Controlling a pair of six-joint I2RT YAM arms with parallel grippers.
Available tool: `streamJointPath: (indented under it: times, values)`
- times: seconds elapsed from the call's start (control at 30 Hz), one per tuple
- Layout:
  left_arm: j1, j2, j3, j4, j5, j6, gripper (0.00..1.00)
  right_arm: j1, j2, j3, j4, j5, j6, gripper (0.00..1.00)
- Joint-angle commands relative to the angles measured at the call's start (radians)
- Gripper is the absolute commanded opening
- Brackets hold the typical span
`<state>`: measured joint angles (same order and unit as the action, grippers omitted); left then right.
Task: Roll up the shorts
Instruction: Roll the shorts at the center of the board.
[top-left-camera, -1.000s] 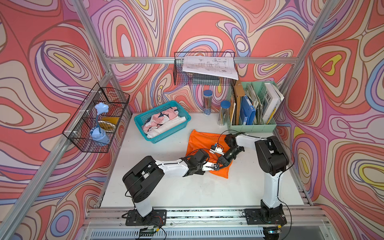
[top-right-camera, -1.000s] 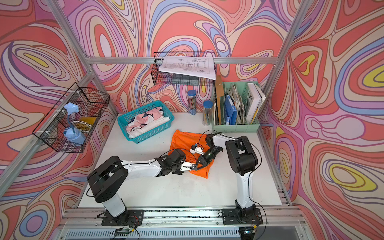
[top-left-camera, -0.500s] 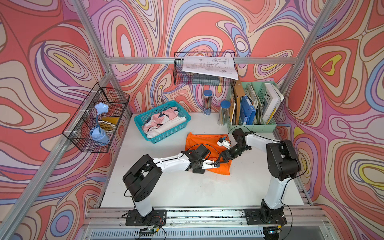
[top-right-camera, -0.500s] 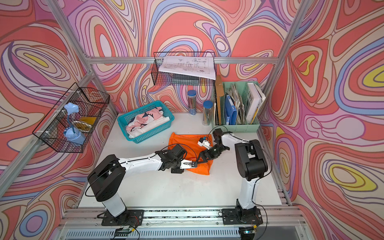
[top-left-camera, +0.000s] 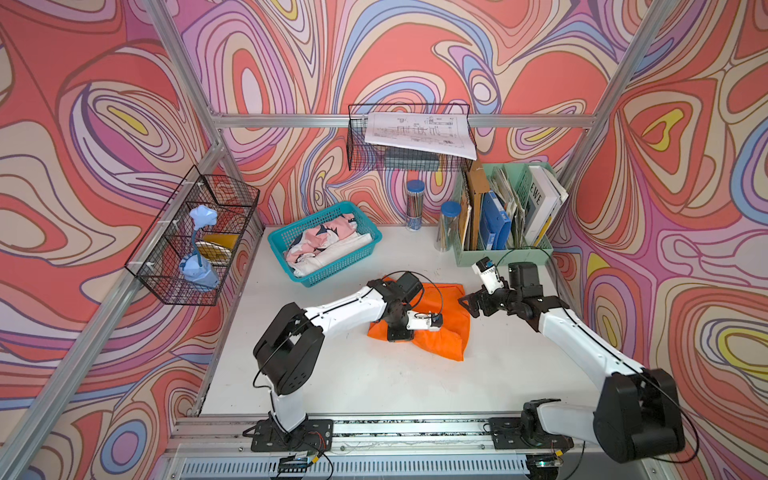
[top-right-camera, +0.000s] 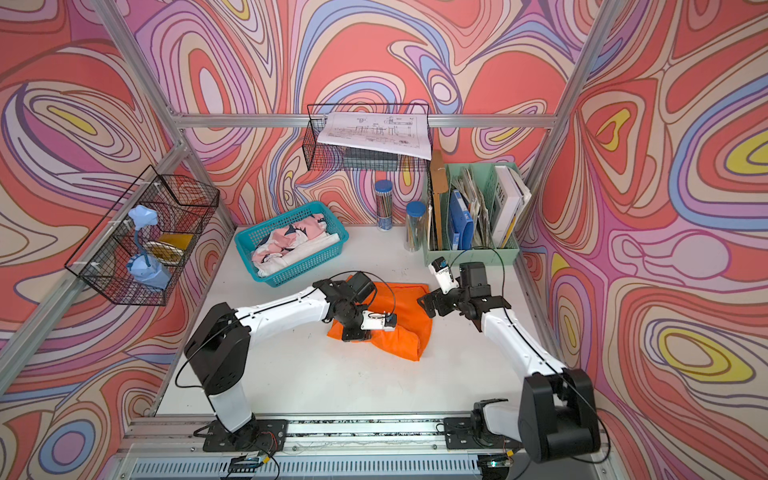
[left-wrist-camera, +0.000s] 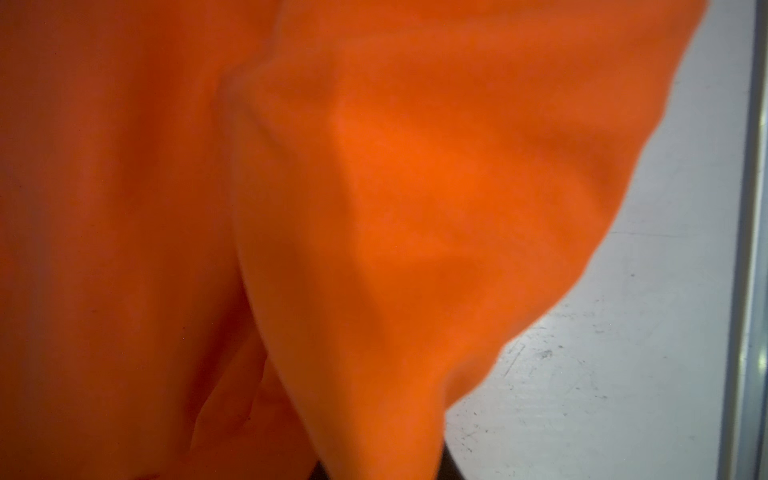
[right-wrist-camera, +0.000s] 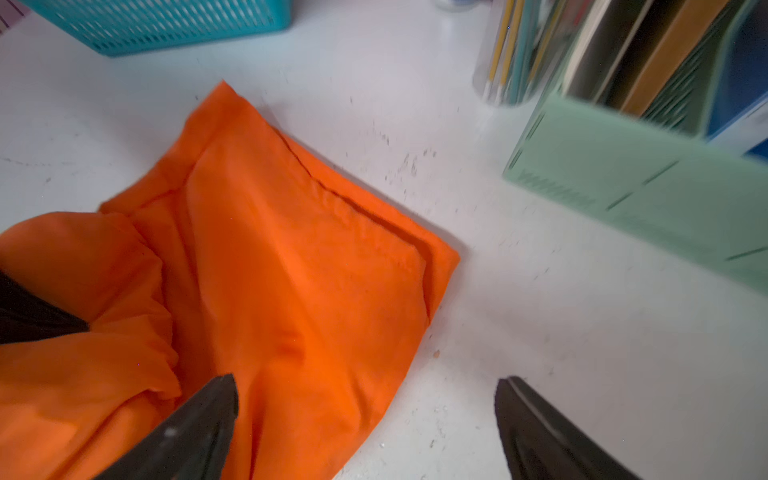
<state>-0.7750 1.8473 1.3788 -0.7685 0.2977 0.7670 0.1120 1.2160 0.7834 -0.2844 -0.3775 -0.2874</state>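
Observation:
The orange shorts (top-left-camera: 451, 332) (top-right-camera: 409, 332) lie folded in a rumpled heap mid-table. My left gripper (top-left-camera: 399, 334) (top-right-camera: 353, 332) holds their near-left part lifted a little off the table, shut on a fold of the shorts. In the left wrist view the orange fabric (left-wrist-camera: 374, 208) fills most of the frame and hides the jaws, apart from a dark fingertip (left-wrist-camera: 451, 467). My right gripper (top-left-camera: 471, 303) (top-right-camera: 428, 305) hovers at the shorts' right edge, open. In the right wrist view it (right-wrist-camera: 368, 386) is spread wide with nothing between the fingers, over the edge of the shorts (right-wrist-camera: 291, 270).
A teal basket (top-left-camera: 361, 257) with patterned and white cloth stands behind the shorts on the left. A green file organiser (top-left-camera: 503, 255) and two pencil tubes (top-left-camera: 449, 226) stand at the back right. Wire baskets (top-left-camera: 191, 245) hang on the walls. White table (top-left-camera: 374, 386) stretches in front.
My right gripper let go of the shorts, opened wide and drew back to the right. The left gripper has kept its hold, and the shorts have bunched shorter.

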Motion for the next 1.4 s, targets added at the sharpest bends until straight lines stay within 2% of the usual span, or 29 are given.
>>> streamJointPath:
  times: [0.0,0.13,0.27,0.4,0.47,0.63,0.73,0.97,1.27,1.37]
  values:
    - [0.027,0.101,0.137,-0.271,0.103,0.008,0.0,0.009,-0.061,-0.031,0.151,-0.002,-0.044,0.98]
    - [0.06,0.244,0.326,-0.438,0.14,-0.005,0.0,0.059,-0.119,-0.021,0.084,-0.021,-0.127,0.98]
    - [0.084,0.383,0.471,-0.565,0.182,-0.015,0.0,0.154,-0.199,-0.022,-0.012,-0.005,-0.253,0.91]
    - [0.091,0.465,0.523,-0.595,0.204,0.001,0.0,0.259,-0.289,-0.048,-0.113,0.043,-0.36,0.88]
    - [0.097,0.496,0.546,-0.608,0.227,0.007,0.0,0.308,-0.353,-0.097,-0.094,0.055,-0.394,0.9]
    - [0.124,0.58,0.62,-0.664,0.264,0.011,0.0,0.436,-0.449,-0.187,-0.067,0.183,-0.507,0.9]
    - [0.134,0.622,0.659,-0.71,0.263,0.017,0.0,0.534,-0.423,-0.208,-0.089,0.272,-0.568,0.9]
    - [0.146,0.708,0.715,-0.766,0.283,0.025,0.01,0.732,-0.253,-0.225,-0.093,0.429,-0.625,0.89]
    - [0.146,0.723,0.723,-0.76,0.284,0.031,0.03,0.75,-0.11,-0.27,0.025,0.488,-0.629,0.81]
    - [0.146,0.716,0.724,-0.756,0.29,0.038,0.02,0.754,-0.062,-0.284,0.086,0.542,-0.643,0.81]
